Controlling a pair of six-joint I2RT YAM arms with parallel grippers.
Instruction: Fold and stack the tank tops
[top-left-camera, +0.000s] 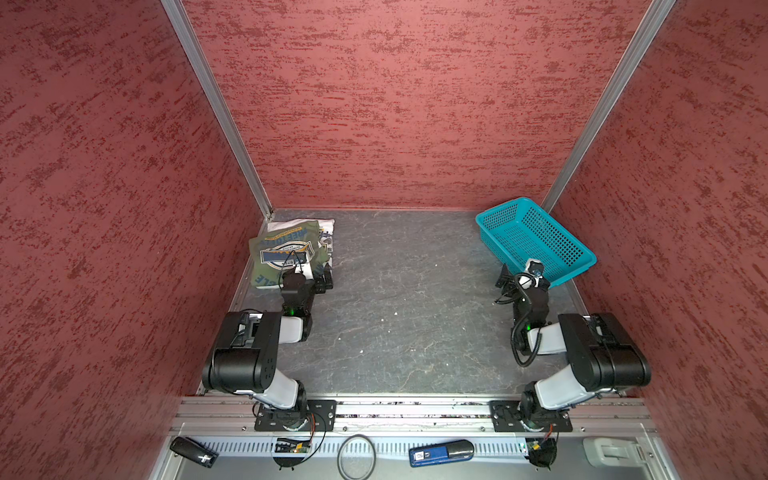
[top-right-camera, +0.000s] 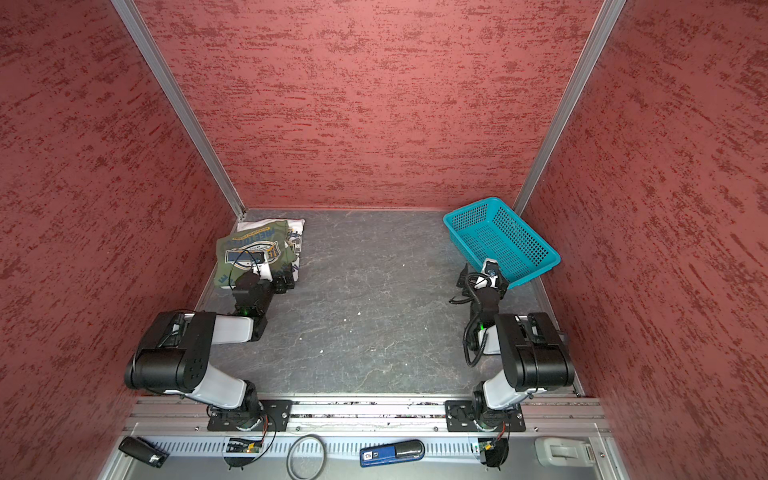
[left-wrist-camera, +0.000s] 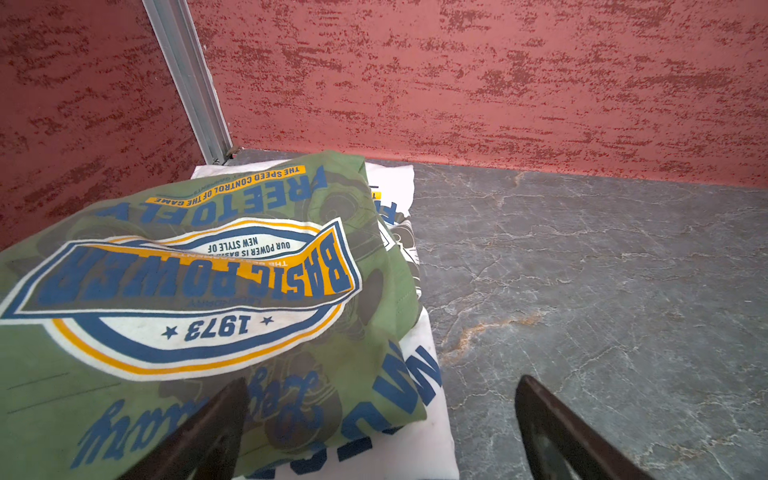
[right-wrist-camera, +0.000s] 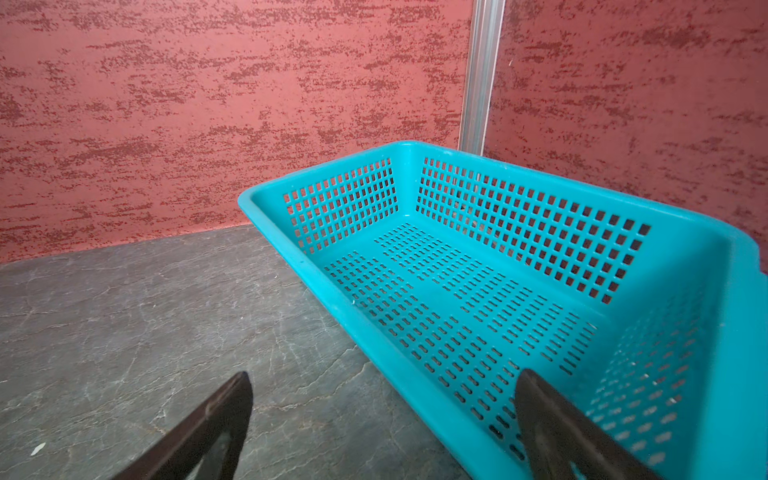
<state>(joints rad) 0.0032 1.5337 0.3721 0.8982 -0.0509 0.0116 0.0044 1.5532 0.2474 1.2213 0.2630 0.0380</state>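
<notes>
Teal mesh basket (top-left-camera: 500, 217) sits on the grey stone-look tabletop (top-left-camera: 399, 291), angled to the red textured walls (top-left-camera: 395, 104), and close to the metal corner post (top-left-camera: 602, 104) behind it. Metal rail (top-left-camera: 415, 409) runs well in front of the basket. Past the rail: white plastic part (top-left-camera: 611, 451) on the basket's side, then leftward away from the basket a blue-and-black gadget (top-left-camera: 440, 453), black cable loop (top-left-camera: 339, 455), small black box (top-left-camera: 193, 451).

both arms (top-left-camera: 241, 357) black with white links (top-left-camera: 291, 328); coiled black cable (top-left-camera: 517, 349).
</notes>
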